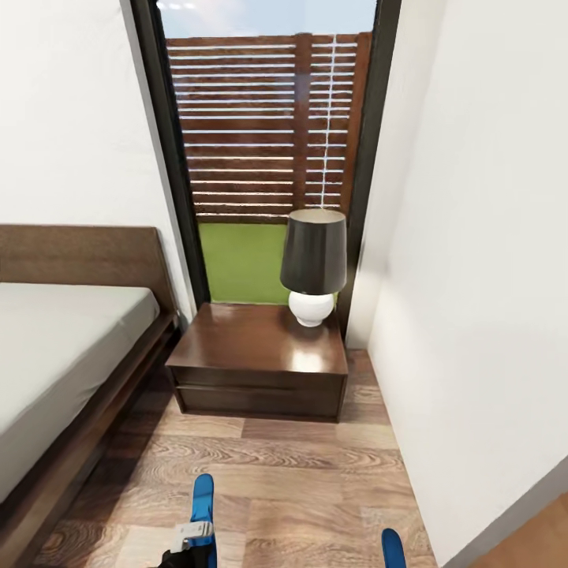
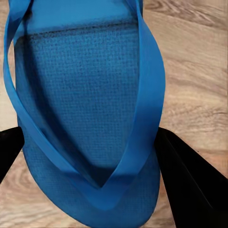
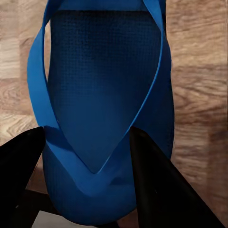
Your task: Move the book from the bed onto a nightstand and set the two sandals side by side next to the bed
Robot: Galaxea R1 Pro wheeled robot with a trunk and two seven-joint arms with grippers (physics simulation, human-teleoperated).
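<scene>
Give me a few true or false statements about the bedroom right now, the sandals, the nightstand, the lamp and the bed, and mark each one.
1. Each gripper holds a blue sandal: left gripper on the left sandal, right gripper on the right sandal. True.
2. The lamp stands on the bed. False: it stands on the nightstand.
3. The book lies on the nightstand. False: only the lamp is on it.
4. The nightstand sits in front of the window. True.
</scene>
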